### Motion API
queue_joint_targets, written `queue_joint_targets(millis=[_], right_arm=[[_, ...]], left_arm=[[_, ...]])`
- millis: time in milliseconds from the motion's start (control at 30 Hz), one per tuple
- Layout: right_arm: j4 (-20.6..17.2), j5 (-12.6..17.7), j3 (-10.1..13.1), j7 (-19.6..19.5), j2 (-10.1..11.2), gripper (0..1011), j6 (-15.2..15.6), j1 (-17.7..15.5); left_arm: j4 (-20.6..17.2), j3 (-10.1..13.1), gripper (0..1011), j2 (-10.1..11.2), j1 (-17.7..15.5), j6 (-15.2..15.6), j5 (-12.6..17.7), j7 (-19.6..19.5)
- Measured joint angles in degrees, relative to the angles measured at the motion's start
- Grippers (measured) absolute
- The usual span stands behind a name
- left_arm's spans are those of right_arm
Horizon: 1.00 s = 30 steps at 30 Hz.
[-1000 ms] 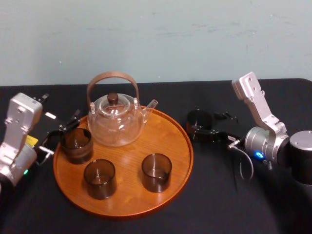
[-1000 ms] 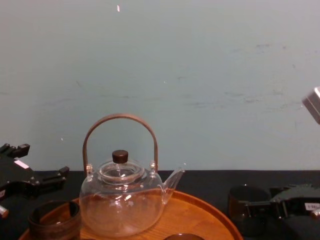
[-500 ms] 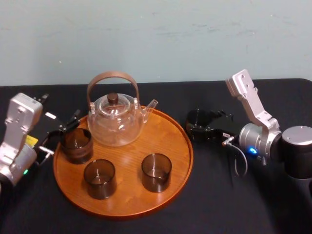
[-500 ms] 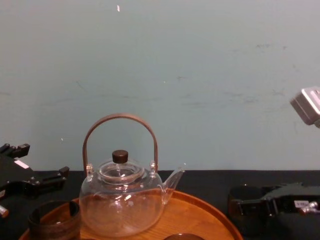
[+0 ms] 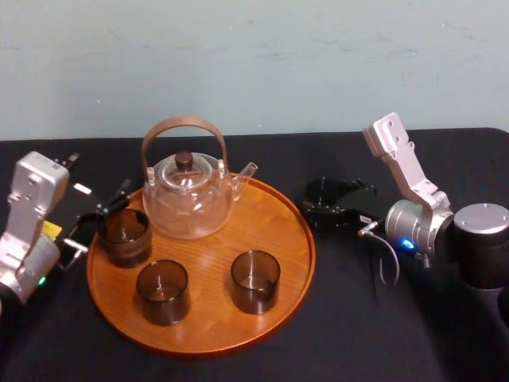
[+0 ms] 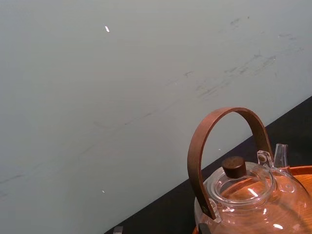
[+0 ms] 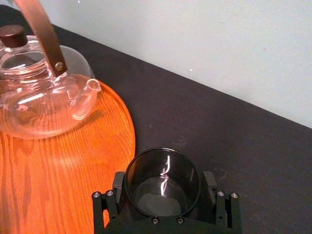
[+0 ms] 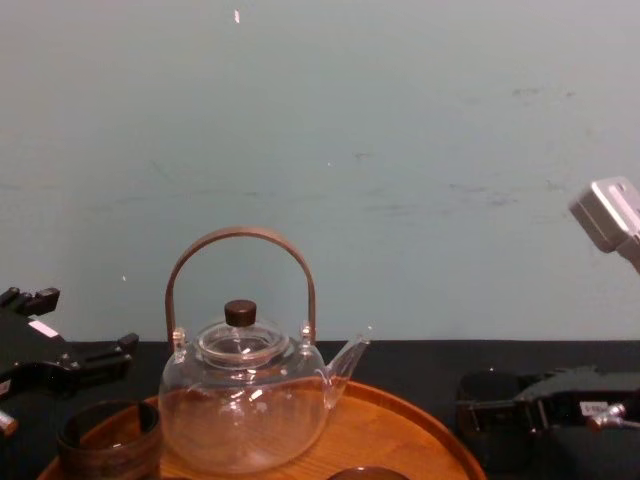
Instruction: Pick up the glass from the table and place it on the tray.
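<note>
Holding the right gripper (image 7: 163, 187) open around the glass, on the table (image 5: 382, 334) beside the tray (image 5: 207, 263); lifting and placing pending; idling the spread left gripper (image 5: 99, 216).

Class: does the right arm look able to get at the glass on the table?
Likely yes: the right end effector sits around the glass just right of the tray, nothing between. The left end effector idles at the tray's left edge.

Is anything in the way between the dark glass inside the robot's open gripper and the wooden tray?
No. Just bare black table lies between the glass inside the open right gripper and the tray. The left gripper sits at the tray's left edge.
</note>
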Motion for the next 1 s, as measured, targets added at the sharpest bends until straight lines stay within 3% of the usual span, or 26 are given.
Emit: queue_joint_targets(millis=[333,567,1000], right_arm=[[-0.05,-0.27,-0.12,0.01,0.06,1003,-0.22,0.0],[-0.08,-0.13,-0.05,-0.02,0.09,904,-0.15,-0.01],[-0.14,0.0,0.04,-0.09,0.09,903,-0.06,-0.08]], left_arm=[[0.0,0.0,1001,0.0,0.0,0.0,0.0,0.0],[0.0,0.0,1001,0.0,0.0,0.0,0.0,0.0],[0.0,0.0,1001,0.0,0.0,0.0,0.0,0.0]])
